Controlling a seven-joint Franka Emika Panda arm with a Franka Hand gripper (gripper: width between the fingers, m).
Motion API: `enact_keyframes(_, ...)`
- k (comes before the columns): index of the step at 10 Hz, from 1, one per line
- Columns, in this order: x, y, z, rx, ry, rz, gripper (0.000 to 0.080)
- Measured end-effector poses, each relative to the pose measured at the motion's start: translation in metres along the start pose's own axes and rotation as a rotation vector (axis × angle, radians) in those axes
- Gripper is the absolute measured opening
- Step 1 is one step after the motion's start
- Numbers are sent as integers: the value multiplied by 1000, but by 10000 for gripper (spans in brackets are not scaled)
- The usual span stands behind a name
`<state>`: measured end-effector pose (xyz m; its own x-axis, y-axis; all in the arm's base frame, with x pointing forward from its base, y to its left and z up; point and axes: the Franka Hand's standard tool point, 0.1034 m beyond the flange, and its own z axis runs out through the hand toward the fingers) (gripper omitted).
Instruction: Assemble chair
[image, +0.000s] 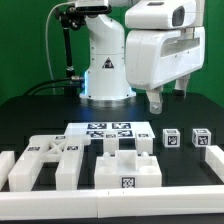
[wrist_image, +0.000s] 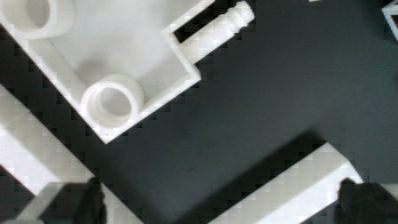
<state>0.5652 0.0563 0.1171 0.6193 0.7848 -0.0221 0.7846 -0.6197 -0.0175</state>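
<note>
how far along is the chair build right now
Barely begun. Done: nothing looks joined; the X-braced panel, flat slab and small posts lie apart on the table. In hand: nothing; the gripper hangs open above the table. Left: picking up and joining every part.

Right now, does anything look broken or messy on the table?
Nothing stands out. The white chair parts lie loose, side by side, on the black table, and none looks broken. The gripper hangs open above the table, holding nothing.
</note>
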Motion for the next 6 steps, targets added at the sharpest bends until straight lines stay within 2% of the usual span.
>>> enact_keyframes(2,-1,1,0,0,0,2,650)
enact_keyframes(3,-8,12,-3,1,-11,58,650)
enact_keyframes(4,-16,22,-2,-3,-17,117,650)
enact_keyframes(5,-31,32,4,5,-26,169,650)
enact_keyframes(6,-47,42,11,24,-32,195,650)
